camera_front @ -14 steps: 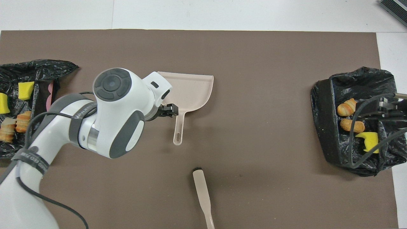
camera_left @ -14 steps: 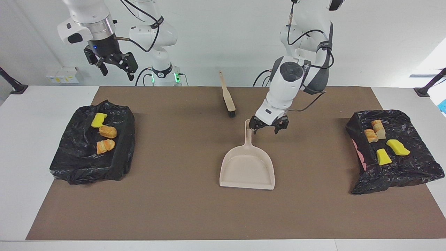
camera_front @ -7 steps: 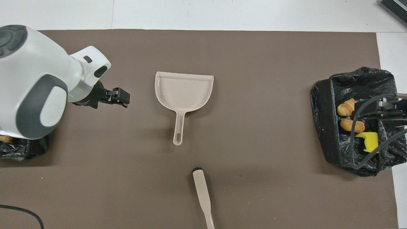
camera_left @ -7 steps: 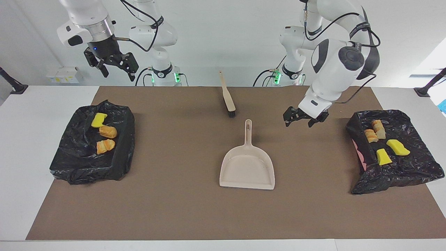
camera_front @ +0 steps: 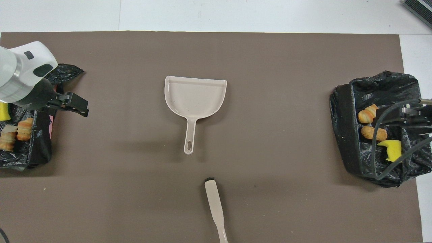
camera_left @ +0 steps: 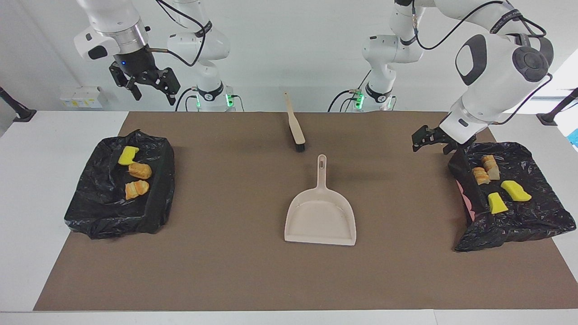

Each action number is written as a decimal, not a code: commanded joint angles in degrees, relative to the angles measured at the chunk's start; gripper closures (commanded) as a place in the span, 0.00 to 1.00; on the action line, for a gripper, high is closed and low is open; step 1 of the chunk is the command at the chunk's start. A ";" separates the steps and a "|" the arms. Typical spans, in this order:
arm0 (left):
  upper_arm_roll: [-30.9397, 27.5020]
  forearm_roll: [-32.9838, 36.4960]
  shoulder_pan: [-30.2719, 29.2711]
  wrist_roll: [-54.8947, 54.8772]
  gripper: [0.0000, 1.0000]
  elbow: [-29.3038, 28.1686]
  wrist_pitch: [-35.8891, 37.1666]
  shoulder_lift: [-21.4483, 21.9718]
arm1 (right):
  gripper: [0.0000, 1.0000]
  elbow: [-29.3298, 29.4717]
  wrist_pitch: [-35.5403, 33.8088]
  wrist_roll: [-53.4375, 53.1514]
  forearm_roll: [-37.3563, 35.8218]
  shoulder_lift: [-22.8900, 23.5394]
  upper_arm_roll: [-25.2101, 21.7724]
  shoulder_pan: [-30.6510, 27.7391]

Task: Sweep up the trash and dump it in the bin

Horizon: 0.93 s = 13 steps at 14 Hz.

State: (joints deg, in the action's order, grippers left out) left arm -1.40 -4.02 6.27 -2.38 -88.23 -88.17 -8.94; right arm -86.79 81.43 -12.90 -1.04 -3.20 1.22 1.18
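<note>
Trash [camera_left: 135,174] is seen in both black-lined bins [camera_left: 86,212]. Left end effector [camera_left: 433,142], over the mat [camera_left: 226,271], and raised right end effector [camera_left: 149,85] are spread wide, nothing held.

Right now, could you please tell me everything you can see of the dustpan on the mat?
The dustpan is pale beige, plastic by its look, with a wide shallow scoop, low side walls and a slim straight handle ending in a hanging slot. It lies flat and empty on the brown mat, near the middle, handle pointing toward the robots and the brush, open edge away from them. Nothing touches it; neither gripper is near it.
</note>
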 commanded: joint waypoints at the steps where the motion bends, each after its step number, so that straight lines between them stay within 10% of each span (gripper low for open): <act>1: 0.09 1.65 -1.60 -1.30 0.00 3.06 3.79 0.06 | 0.00 -0.84 0.75 1.83 1.22 -0.84 0.10 -0.30; 13: 2.20 1.38 -5.83 -4.39 0.00 2.71 5.72 4.72 | 0.00 -0.93 0.66 2.09 1.92 -0.84 -0.07 -0.39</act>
State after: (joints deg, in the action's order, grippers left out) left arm 1.15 -3.31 -0.04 -6.98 -85.71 -84.35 -4.42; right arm -86.79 81.43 -12.90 -0.33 -3.23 1.31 1.21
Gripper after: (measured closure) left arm 0.000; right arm 0.000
